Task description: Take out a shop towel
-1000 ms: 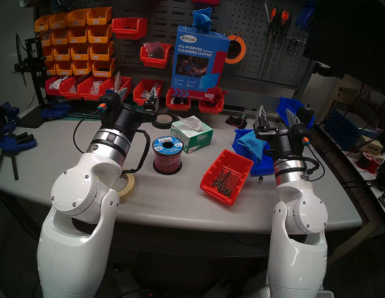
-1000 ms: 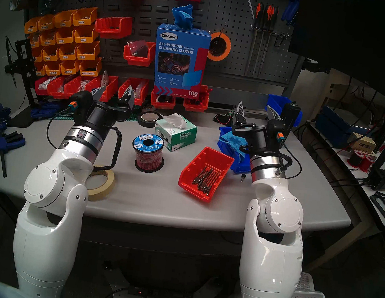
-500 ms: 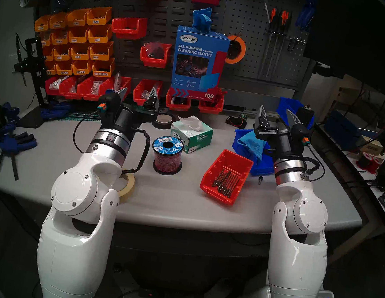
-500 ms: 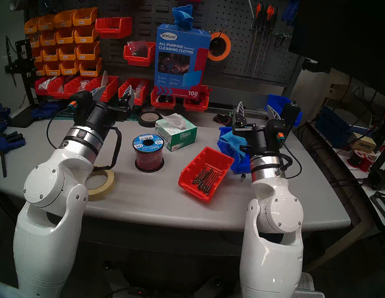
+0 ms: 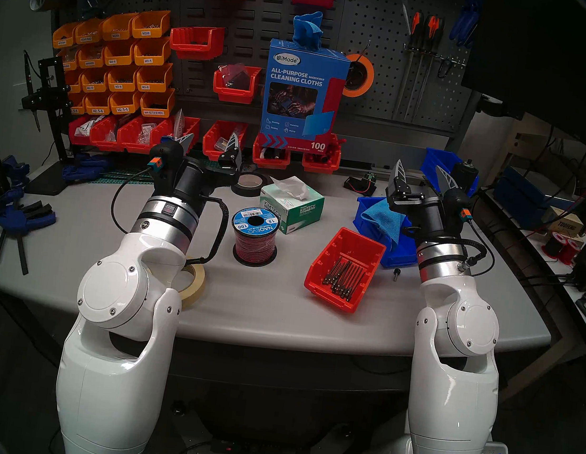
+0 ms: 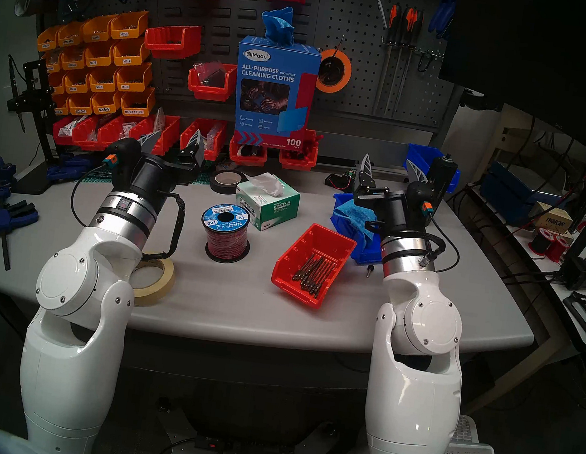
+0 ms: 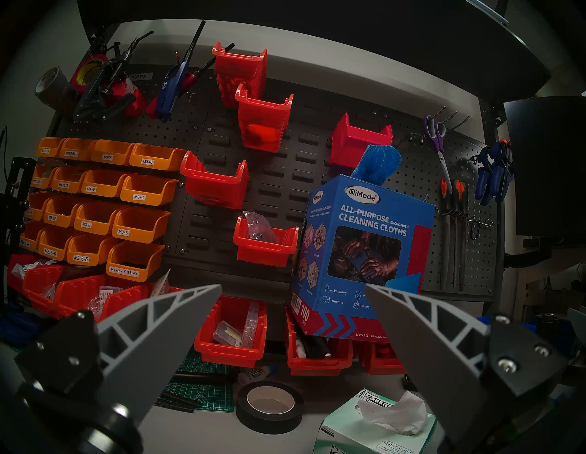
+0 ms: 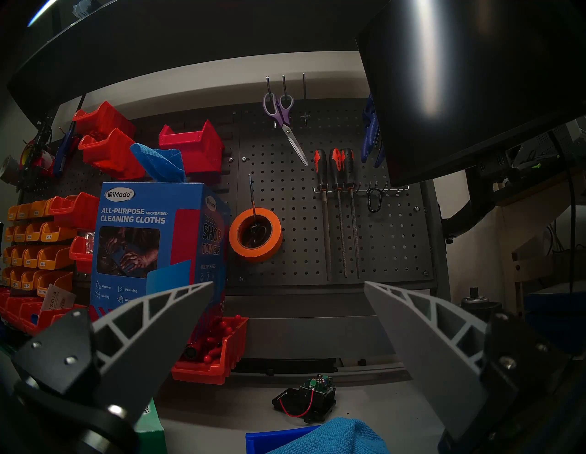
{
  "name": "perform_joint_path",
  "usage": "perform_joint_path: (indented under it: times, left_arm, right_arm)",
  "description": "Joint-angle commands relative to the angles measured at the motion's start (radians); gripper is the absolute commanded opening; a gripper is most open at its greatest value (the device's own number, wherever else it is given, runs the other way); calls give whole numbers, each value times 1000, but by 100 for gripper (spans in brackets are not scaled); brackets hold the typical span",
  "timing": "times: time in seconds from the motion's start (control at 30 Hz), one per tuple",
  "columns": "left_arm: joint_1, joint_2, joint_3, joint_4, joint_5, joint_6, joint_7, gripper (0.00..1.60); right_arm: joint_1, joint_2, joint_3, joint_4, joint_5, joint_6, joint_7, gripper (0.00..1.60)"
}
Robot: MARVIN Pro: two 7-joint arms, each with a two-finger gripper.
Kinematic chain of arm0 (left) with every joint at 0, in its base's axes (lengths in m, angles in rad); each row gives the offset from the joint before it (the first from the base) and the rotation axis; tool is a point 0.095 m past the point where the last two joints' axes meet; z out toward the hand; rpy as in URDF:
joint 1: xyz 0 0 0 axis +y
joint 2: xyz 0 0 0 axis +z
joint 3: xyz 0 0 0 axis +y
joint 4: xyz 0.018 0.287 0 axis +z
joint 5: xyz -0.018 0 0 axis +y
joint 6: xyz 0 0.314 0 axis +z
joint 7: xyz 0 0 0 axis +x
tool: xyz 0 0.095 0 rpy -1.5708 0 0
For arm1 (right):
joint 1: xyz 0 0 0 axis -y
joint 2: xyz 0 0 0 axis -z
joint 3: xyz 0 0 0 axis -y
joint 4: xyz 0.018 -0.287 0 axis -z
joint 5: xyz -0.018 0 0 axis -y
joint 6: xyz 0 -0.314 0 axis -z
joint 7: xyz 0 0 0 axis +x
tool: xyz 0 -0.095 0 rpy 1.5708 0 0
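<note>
A bright-blue shop towel (image 5: 307,29) (image 6: 278,25) sticks up out of the top of a tall blue cleaning-cloths box (image 5: 300,97) (image 6: 273,93) standing on red bins at the pegboard. It also shows in the left wrist view (image 7: 375,161) and the right wrist view (image 8: 160,163). Another blue cloth (image 5: 384,217) (image 8: 336,437) lies in a blue bin (image 5: 397,250) under my right wrist. My left gripper (image 5: 209,141) (image 7: 293,287) is open and empty, low and left of the box. My right gripper (image 5: 424,173) (image 8: 288,285) is open and empty, low and right of it.
On the table stand a green Kimtech tissue box (image 5: 292,204) with white tissue, a red wire spool (image 5: 255,236), a black tape roll (image 5: 249,183), a tan tape roll (image 5: 194,282) and a red bin of bits (image 5: 345,270). Red and orange bins line the pegboard.
</note>
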Motion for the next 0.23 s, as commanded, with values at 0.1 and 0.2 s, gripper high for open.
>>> perform_joint_path:
  times: [0.1, 0.2]
  left_arm:
    - [-13, -2, -2, -35, 3, -13, 4, 160]
    - [-13, -2, -2, -35, 3, -14, 4, 160]
  right_arm:
    - [24, 5, -1, -33, 1, -15, 0, 160]
    - [24, 6, -2, -33, 2, -15, -1, 160]
